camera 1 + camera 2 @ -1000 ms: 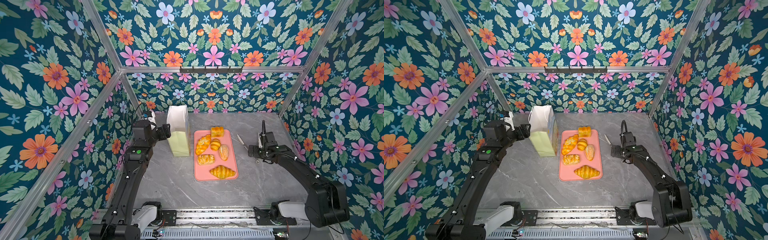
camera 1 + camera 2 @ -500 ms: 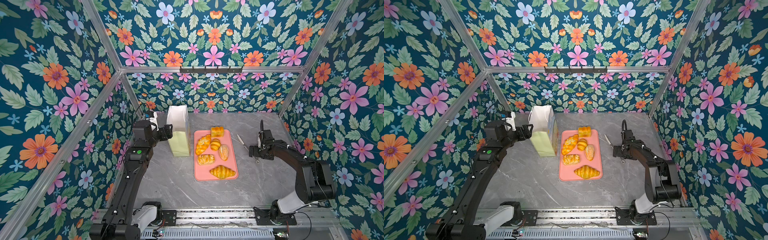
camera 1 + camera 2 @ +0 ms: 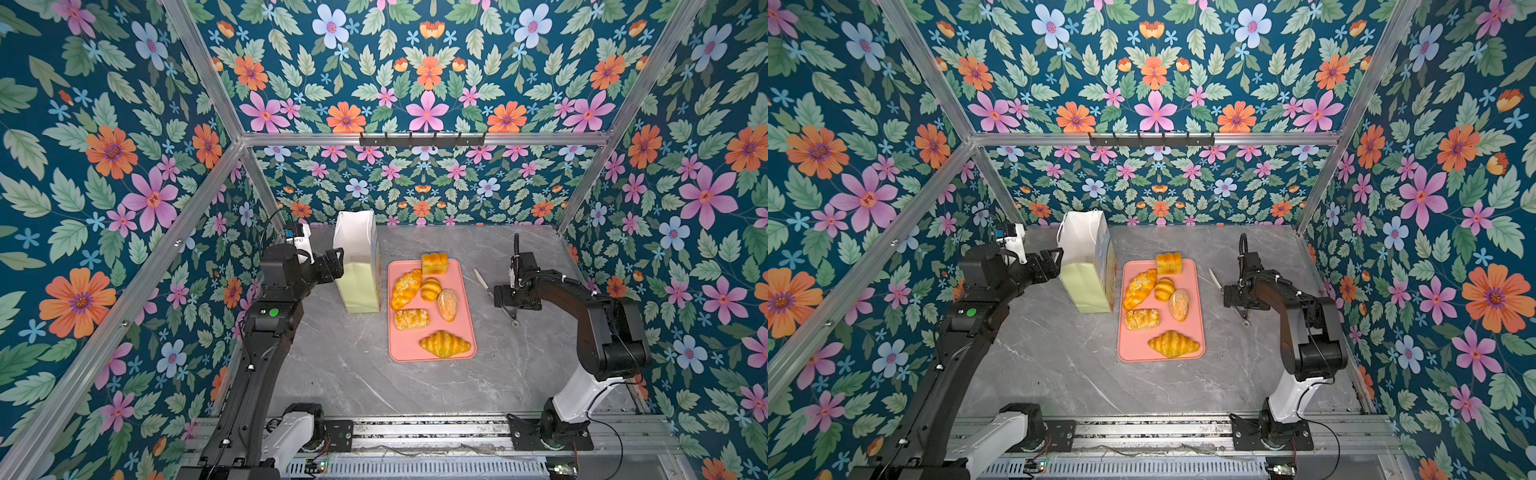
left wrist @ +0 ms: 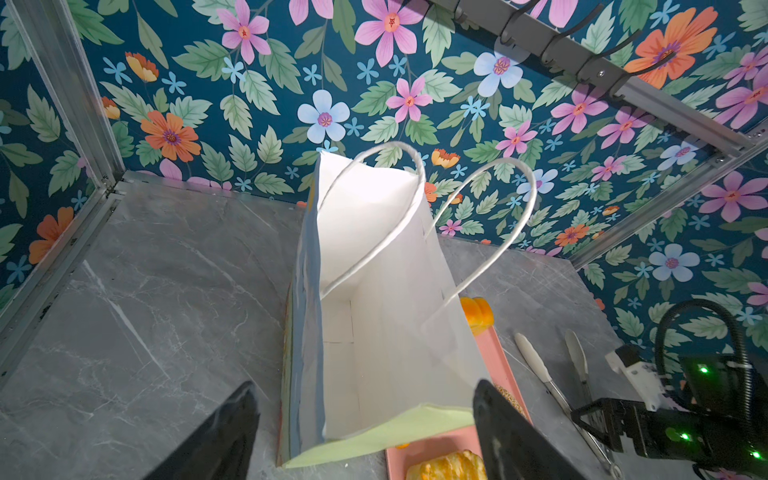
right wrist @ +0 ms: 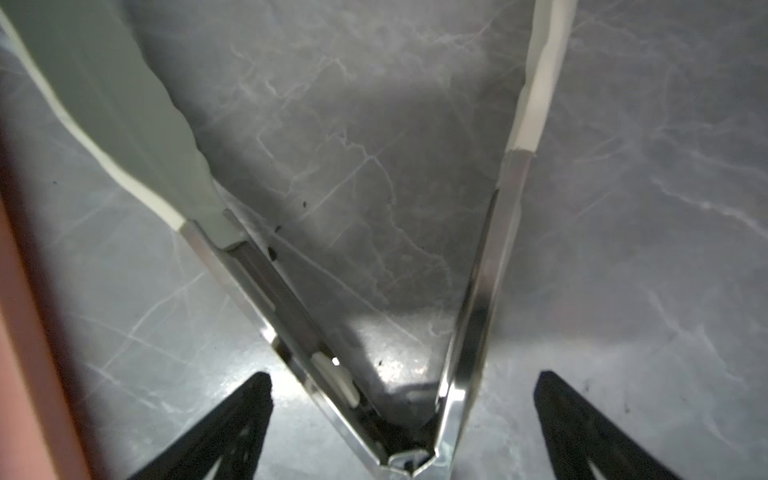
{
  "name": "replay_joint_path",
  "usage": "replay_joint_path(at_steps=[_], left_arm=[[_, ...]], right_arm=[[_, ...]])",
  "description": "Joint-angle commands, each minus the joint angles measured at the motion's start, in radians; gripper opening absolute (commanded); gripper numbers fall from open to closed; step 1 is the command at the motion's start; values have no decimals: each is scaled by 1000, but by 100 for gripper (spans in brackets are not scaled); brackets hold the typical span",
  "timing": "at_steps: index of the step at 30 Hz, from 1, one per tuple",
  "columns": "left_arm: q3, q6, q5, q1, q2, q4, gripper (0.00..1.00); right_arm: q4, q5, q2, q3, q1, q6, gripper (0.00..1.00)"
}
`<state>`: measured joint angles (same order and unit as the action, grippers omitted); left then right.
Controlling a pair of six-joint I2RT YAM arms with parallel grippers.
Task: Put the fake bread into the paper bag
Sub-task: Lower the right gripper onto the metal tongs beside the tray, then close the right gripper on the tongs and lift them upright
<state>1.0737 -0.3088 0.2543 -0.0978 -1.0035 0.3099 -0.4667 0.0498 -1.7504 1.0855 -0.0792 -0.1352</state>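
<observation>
The left fingers (image 4: 224, 436) spread wide, flanking the white-lined paper bag (image 3: 358, 274); the right fingers (image 5: 557, 399) spread over shiny V-shaped metal tongs (image 5: 478, 291) on the veined grey counter (image 3: 353, 386).

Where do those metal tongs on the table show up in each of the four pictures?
In a top view: the tongs lie on the table, right of the pink tray.
In a top view: same place, right of the tray.
Left wrist view: on the table right of the tray.
Right wrist view: close up, a V filling the middle.
Shared landmark: the pink tray, in all four.
</observation>
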Motion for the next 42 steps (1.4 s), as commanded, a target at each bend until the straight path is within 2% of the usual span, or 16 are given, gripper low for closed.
replay_joint_path(at_steps=[1,5,19,27,38,42], left_arm=[[8,0,7,1,2,2,82],[9,-9,13,1,-4,-1,81],[21,-24,33,1,-24,-6,80],[19,-30,38,1,-17,-8,79],[19,-43,42,1,-6,4,79],[21,-58,57,1,13,3,79]], right_arm=[[5,-17,-13,11,0,17,99],[15,-46,-42,33,0,22,99],[0,-28,-125,90,-1,2,99],[0,-19,-143,95,-2,-6,96],[-18,-29,-156,106,-1,-11,68],[-23,-54,-152,105,-2,-6,49]])
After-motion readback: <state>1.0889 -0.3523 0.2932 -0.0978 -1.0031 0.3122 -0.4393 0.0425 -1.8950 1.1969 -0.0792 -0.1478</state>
